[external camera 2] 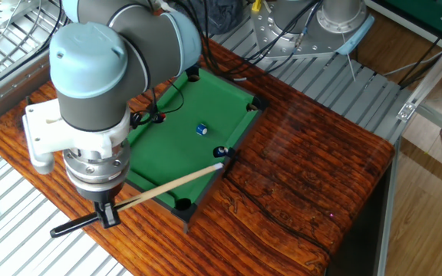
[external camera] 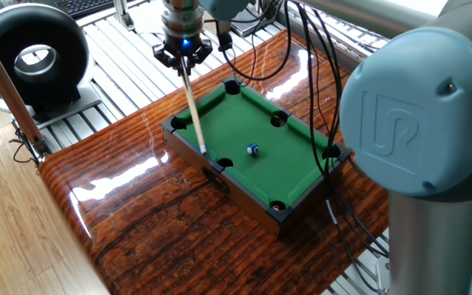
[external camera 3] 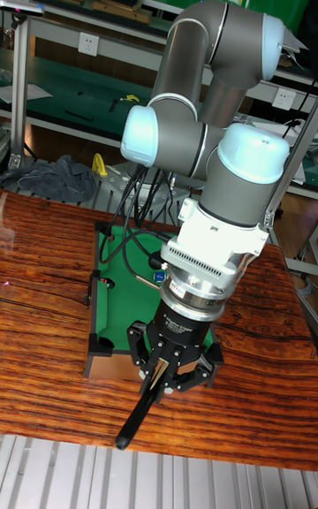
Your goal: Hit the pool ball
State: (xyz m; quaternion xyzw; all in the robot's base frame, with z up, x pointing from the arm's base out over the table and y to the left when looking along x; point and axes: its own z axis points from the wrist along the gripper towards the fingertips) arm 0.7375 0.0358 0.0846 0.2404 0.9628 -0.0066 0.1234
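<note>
The pool ball [external camera: 252, 150], tiny and blue with a white spot, rests near the middle of the green felt of the mini pool table [external camera: 289, 168]. It shows again as the pool ball [external camera 2: 202, 129] on the mini pool table [external camera 2: 171, 149]. My gripper [external camera: 183, 54] is shut on a pale wooden cue [external camera: 193, 106] with a black butt [external camera 2: 71, 226]. The cue tip [external camera 2: 219, 165] lies at the long rail beside a side pocket, a short way from the ball and not touching it. In the tall fixed view the gripper [external camera 3: 168, 374] hangs over the near table edge and my arm hides most of the felt [external camera 3: 113, 275].
The mini table stands on a glossy wooden tabletop [external camera: 154, 221]. Black cables [external camera: 318, 82] drape over the mini table's far end, and a red ball [external camera 2: 156, 117] lies at a side pocket. A black ring-shaped device [external camera: 35, 53] sits on the metal slats to the left.
</note>
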